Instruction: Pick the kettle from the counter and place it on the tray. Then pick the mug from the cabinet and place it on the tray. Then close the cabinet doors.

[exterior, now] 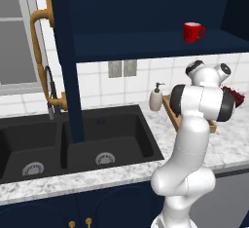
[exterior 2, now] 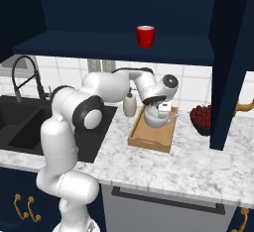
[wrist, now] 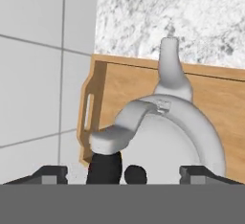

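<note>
The silver-grey kettle (wrist: 167, 132) sits in the wooden tray (wrist: 220, 98), spout pointing away from the hand. My gripper (wrist: 127, 174) hovers just over the kettle's arched handle; its fingertips (wrist: 52, 173) are spread wide on either side and touch nothing, so it is open. From the right base camera the gripper (exterior 2: 162, 108) is right above the kettle (exterior 2: 158, 119) at the tray's (exterior 2: 149, 139) far end. The red mug (exterior 2: 145, 36) stands on the shelf of the open navy cabinet (exterior 2: 114, 45). The arm hides most of the tray (exterior: 171, 109) from the left.
Both cabinet doors stand open: one (exterior: 63, 51) with a brass handle over the sink (exterior: 73, 144), the other (exterior 2: 230, 62) right of the tray. A white soap bottle (exterior 2: 130, 104) stands left of the tray, a bowl of red fruit (exterior 2: 201, 119) to its right.
</note>
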Robot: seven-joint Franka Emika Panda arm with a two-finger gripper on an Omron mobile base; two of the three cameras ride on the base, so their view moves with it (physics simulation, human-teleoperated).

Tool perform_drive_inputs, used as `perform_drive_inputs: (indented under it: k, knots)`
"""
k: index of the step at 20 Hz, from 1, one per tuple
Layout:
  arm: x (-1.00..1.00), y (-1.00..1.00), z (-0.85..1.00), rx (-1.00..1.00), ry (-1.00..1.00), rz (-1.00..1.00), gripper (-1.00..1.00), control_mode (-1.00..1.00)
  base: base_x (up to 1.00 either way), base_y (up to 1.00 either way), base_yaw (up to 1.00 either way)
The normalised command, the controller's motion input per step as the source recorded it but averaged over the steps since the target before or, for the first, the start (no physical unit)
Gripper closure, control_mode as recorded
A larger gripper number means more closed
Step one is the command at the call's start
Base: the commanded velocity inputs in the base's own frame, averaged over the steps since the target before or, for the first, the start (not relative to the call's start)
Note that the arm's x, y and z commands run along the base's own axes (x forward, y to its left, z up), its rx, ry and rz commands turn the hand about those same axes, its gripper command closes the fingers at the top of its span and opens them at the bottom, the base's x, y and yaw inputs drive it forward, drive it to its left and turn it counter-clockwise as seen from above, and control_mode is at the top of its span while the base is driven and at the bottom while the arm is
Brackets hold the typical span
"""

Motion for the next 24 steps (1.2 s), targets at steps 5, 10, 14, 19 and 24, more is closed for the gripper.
perform_drive_inputs:
  k: [5, 10, 14, 19, 24]
  knots:
    - [-0.07, 0.0, 0.16, 0.0, -0.01, 0.0, -1.0, -1.0, 0.0, 0.0, 0.0]
    - [-0.27, 0.03, 0.16, 0.0, -0.11, 0.0, -1.0, -1.0, 0.0, 0.0, 0.0]
    - [-0.23, 0.08, 0.0, 0.0, -0.17, 0.0, -1.0, -1.0, 0.0, 0.0, 0.0]
    - [-0.49, 0.11, 0.25, 0.0, -0.12, 0.0, -1.0, -1.0, 0.0, 0.0, 0.0]
    - [-0.76, 0.08, 0.22, -0.02, -0.11, 0.0, -1.0, -1.0, 0.0, 0.0, 0.0]
